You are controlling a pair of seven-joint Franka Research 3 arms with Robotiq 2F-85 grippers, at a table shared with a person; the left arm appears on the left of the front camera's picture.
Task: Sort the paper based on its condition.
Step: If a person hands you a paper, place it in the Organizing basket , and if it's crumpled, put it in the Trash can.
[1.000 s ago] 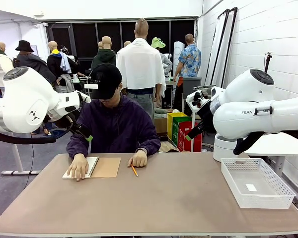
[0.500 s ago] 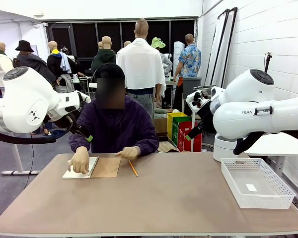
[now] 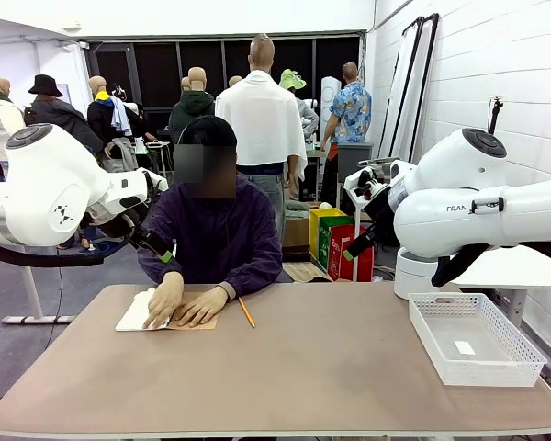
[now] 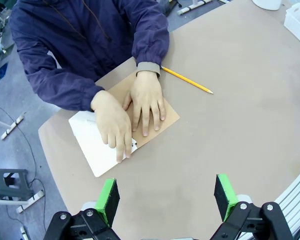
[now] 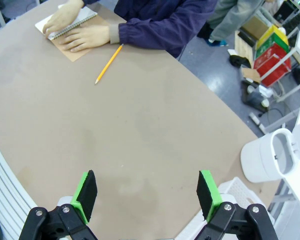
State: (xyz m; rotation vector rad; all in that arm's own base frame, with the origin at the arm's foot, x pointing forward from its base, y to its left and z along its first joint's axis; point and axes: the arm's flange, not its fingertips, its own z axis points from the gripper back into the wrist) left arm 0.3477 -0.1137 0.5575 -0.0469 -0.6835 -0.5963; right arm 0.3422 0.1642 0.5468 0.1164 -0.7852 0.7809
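Two green-padded grippers are held above the table [image 4: 250, 115], neither touching anything. The left gripper [image 4: 166, 187] is seen with its fingers spread wide and nothing between them, aimed down at the person's hands. The right gripper [image 5: 146, 187] is likewise parted and empty, hung over bare tabletop.

At the table's 10 o'clock in the front view, a spiral notebook [image 3: 136, 315] is laid open, its brown cover [image 4: 167, 117] folded flat at the 3 o'clock side. The paper [image 4: 90, 145], a white page, is seen on the notebook's 9 o'clock half; whether it is loose or bound cannot be told. One hand [image 4: 112, 125] is curled over it, fingertips pressed down near the spiral edge. The other hand [image 4: 147, 102] is laid palm-down on the cover, fingers extended, touching the first.

A yellow pencil [image 4: 186, 80] is left just at 3 o'clock of the cover. At the table's 3 o'clock, a small slip [image 3: 464, 347] is held in a white basket [image 3: 441, 354].
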